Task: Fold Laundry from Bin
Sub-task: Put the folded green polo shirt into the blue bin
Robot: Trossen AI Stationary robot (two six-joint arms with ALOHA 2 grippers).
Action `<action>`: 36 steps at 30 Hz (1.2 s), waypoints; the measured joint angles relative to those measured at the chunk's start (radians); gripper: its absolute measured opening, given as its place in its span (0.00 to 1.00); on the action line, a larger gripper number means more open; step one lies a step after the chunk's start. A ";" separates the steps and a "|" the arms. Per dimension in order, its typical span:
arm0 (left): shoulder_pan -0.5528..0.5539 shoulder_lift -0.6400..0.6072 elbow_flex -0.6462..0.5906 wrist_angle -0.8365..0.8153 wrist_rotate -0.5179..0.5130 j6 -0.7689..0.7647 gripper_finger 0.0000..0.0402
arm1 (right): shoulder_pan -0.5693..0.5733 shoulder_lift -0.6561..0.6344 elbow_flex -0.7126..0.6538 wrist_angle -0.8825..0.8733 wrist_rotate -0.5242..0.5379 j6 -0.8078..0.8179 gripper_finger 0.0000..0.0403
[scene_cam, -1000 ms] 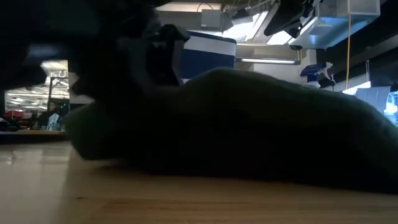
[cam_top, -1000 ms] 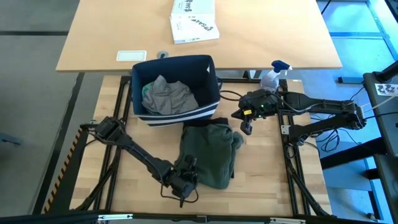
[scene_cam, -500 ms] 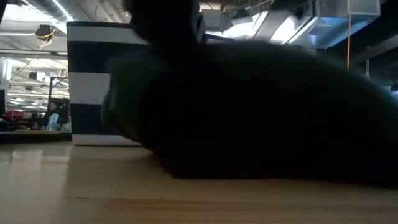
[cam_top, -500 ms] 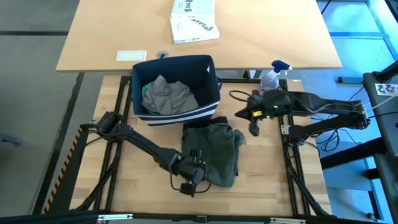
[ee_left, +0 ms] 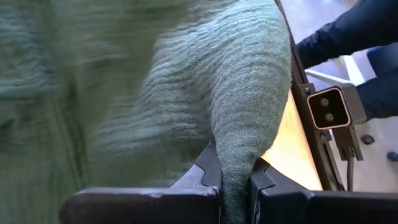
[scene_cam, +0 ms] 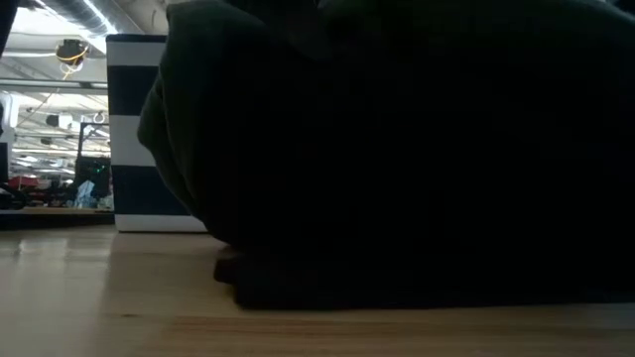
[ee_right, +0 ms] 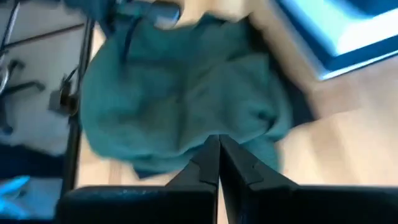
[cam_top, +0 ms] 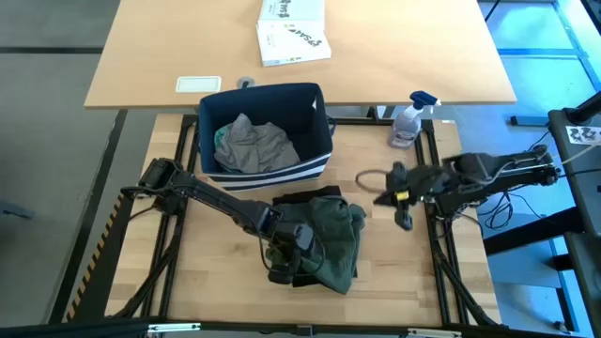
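Observation:
A dark green garment (cam_top: 329, 239) lies bunched at the middle of the wooden table, over a black garment (cam_top: 310, 196) whose edge shows at its far side. Behind them stands the navy striped bin (cam_top: 266, 169), with grey laundry (cam_top: 252, 144) inside it. My left gripper (cam_top: 286, 255) is shut on the green garment's near left part. My right gripper (cam_top: 405, 220) hangs shut and empty to the right of the garments; in its wrist view its shut fingers (ee_right: 219, 155) look toward the green garment (ee_right: 180, 93). In the low view the garment (scene_cam: 397, 149) fills most of the picture. My left gripper pinches a fold of the green garment (ee_left: 236, 171) between its two fingers, slanting down from the table's left. The pinched part is raised off the table and the cloth bulges out beyond the fingers. The garment's right part (cam_top: 346, 225) still lies on the table.
A spray bottle (cam_top: 409, 120) stands at the table's far right. On the lighter table behind are a white printed box (cam_top: 293, 33) and a white card (cam_top: 198, 84). Bare wood (cam_top: 207, 272) shows left of the garments and near the front edge.
My left gripper has risen, rolling as it went. It has grasped and lifted the green garment's near left part, while the right part has stayed down. My right gripper has swung away from the bin toward the table's right and near side.

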 joint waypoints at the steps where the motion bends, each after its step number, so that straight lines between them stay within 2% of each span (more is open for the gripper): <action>1: 0.004 0.000 0.000 0.000 0.007 0.008 0.01 | 0.027 0.003 -0.022 0.014 -0.008 0.017 0.01; 3: 0.013 0.000 0.000 -0.002 0.026 0.012 0.01 | 0.096 0.005 -0.076 0.046 0.013 0.045 0.01; 7: 0.041 0.000 0.000 -0.008 0.120 0.008 0.01 | 0.262 0.004 -0.186 0.217 0.181 0.102 0.01; 9: 0.053 0.000 0.000 -0.008 0.151 0.006 0.01 | 0.341 0.015 -0.239 0.297 0.230 0.108 0.01; 16: 0.104 0.000 -0.001 -0.013 0.255 -0.019 0.01 | 0.478 0.171 -0.427 0.754 0.204 0.146 0.09; 19: 0.124 0.000 -0.001 -0.015 0.288 -0.027 0.01 | 0.505 0.258 -0.442 0.879 0.201 0.154 0.19; 23: 0.145 0.000 -0.001 -0.016 0.344 -0.046 0.01 | 0.507 0.334 -0.433 1.033 0.201 0.157 0.38; 26: 0.160 0.000 -0.001 -0.017 0.373 -0.047 0.01 | 0.507 0.376 -0.413 1.037 0.213 0.154 0.55; 31: 0.194 0.000 -0.001 -0.017 0.385 -0.096 0.01 | 0.505 0.408 -0.380 1.031 0.347 0.106 0.78; 36: 0.224 0.000 -0.001 -0.012 0.386 -0.140 0.01 | 0.439 0.440 -0.329 0.963 0.421 0.101 0.90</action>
